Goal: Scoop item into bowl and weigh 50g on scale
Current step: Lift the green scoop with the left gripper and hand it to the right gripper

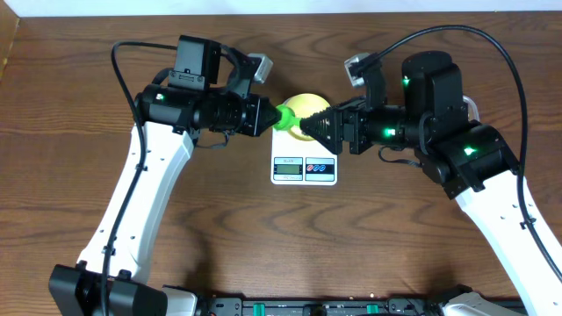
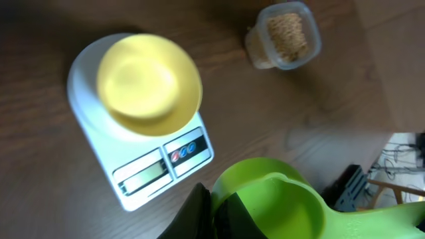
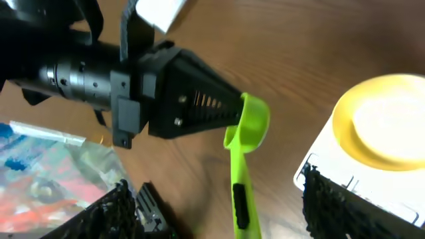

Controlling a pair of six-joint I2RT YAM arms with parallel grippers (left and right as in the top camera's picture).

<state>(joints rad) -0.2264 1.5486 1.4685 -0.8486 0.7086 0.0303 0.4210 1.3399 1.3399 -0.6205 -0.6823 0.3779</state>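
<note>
**Two grippers over the scale, one gripping the scoop**

Near the middle of the tabletop, the white scale (image 1: pixel 305 168) carries the yellow bowl (image 1: pixel 306 107) on its platform, display and buttons facing the near edge. The left gripper (image 1: pixel 272 117) is clamped tight on a green scoop (image 1: pixel 285 117) by the rim of its cup, held above the table beside the bowl. The right gripper (image 1: pixel 309 127) faces it, fingers (image 3: pixel 116 209) spread wide on either side of the scoop's handle, touching nothing. The beans (image 2: pixel 287 33) lie in a clear container (image 2: pixel 255 52), apart from the scale.
</note>
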